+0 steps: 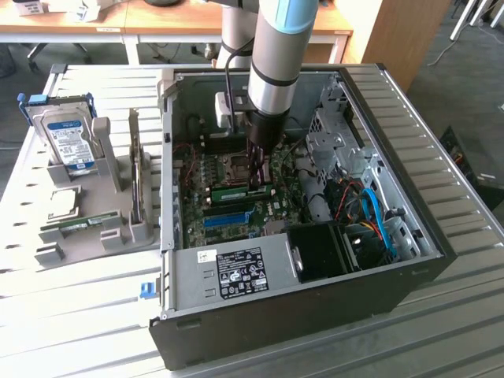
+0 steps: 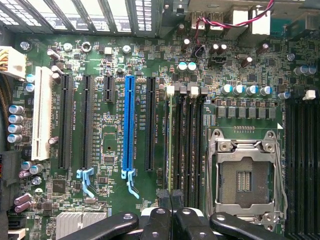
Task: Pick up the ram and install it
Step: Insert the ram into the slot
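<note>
The ram (image 1: pixel 230 191), a slim green stick, stands on edge in a memory slot of the motherboard inside the open computer case (image 1: pixel 394 283). In the wrist view the ram (image 2: pixel 170 140) shows edge-on as a thin green line in the slot nearest the long black card slots. My gripper (image 1: pixel 258 183) reaches down into the case over the end of the stick towards the exterior view's right. Its black fingertips (image 2: pixel 176 194) are pressed together, shut, right at the top edge of the stick. I cannot tell whether they touch it. Nothing is held between them.
An empty processor socket (image 2: pixel 245 170) lies beside the memory slots, and a blue card slot (image 2: pixel 129 125) on the other side. Outside the case, a grey holder (image 1: pixel 110 228) carries a hard drive (image 1: pixel 69 142), a silver chip (image 1: pixel 63 202) and another green stick (image 1: pixel 75 227). Cables (image 1: pixel 370 213) crowd the case's right.
</note>
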